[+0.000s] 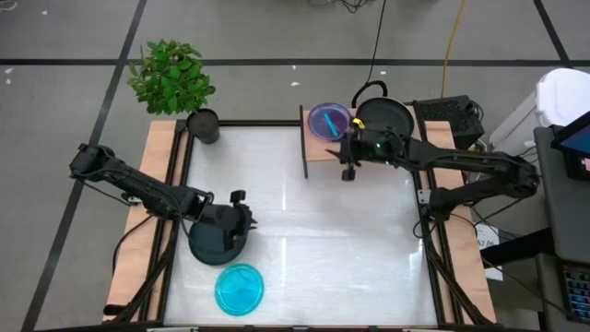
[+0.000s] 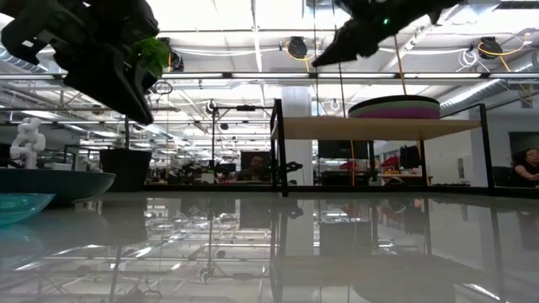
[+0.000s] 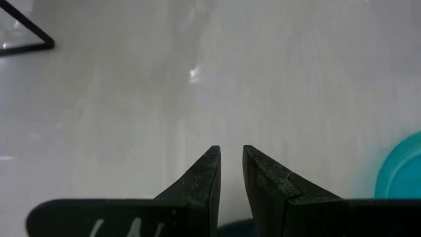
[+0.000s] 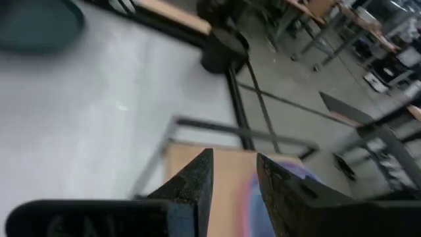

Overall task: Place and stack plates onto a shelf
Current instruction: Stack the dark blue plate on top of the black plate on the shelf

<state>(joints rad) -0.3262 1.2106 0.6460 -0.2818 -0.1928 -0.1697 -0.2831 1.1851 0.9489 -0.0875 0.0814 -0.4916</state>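
A leafy green plant (image 1: 171, 74) in a small dark pot (image 1: 203, 124) stands at the far left corner of the glossy white table (image 1: 304, 231), which mirrors the ceiling lights in the low view. The left gripper (image 1: 241, 219) hovers over a black plate (image 1: 214, 242) near the front left, its fingers (image 3: 200, 181) nearly together with only a thin gap and nothing between them. Just in front lies a translucent cyan plate (image 1: 240, 288) (flat on the tabletop). Farther right, the light-wood shelf (image 1: 318, 148) carries a purple plate (image 1: 329, 120) beside a dark-topped stack. The right gripper (image 1: 348, 159) hangs at the shelf's front edge, fingers (image 4: 194, 181) slightly apart, empty. Beyond the table stretches a grey floor and a workshop with desks; a person (image 2: 526, 164) sits at far right.
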